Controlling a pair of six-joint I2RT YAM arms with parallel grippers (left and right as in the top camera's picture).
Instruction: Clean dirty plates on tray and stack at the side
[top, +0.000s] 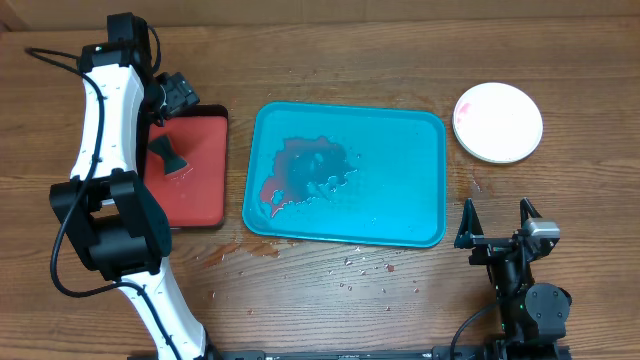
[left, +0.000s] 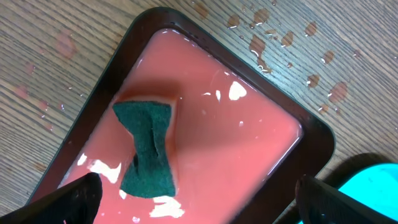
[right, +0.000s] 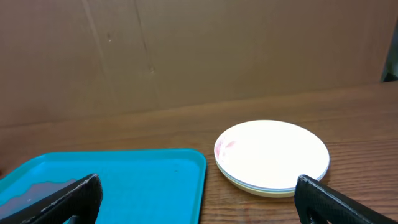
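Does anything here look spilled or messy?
Yes. A reddish puddle sits in the left part of the teal tray, droplets speckle the table in front of it, and the red tray holds pinkish liquid around a sponge. The top plate has a faint pink smear.

No readable text, label, brand, number or sign appears anywhere in these views.

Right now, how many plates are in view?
3, in one stack on the table right of the teal tray: white plate on top, two rims showing beneath it; lower ones are mostly hidden.
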